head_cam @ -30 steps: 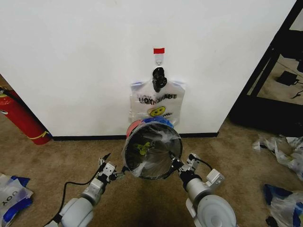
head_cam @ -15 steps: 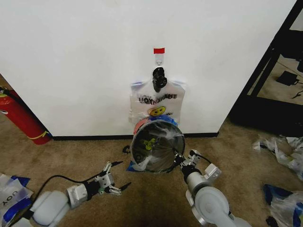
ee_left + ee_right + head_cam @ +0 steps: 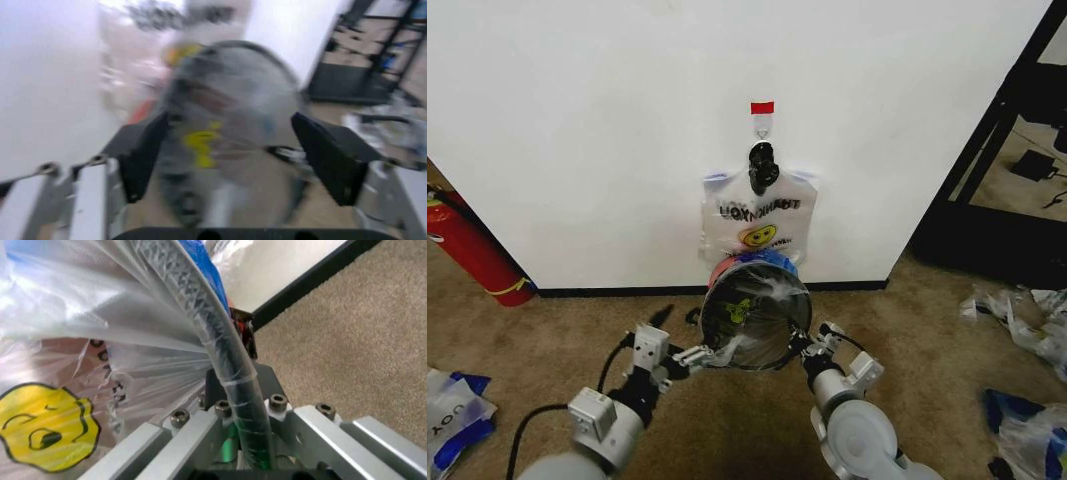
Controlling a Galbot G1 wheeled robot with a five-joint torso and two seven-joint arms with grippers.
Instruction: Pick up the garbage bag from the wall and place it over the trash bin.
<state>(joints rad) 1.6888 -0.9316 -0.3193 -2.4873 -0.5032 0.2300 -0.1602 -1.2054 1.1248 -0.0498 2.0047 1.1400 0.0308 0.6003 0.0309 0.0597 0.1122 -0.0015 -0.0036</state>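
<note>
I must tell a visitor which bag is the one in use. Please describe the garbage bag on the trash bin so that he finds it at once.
Start at the white wall and its hook with red tape. Below, the right claw holds the black wire-mesh trash bin, tilted toward the camera. The garbage bag is the clear plastic stretched over its rim, unlike the clipped bundle of smiley bags hanging flat on the wall.

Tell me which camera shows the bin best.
The head view: the whole bin shows, tilted, bag over its mouth, between both claws. The left wrist view gives it blurred. The right wrist view shows just its rim, wrapped in plastic, in the right claw.
</note>
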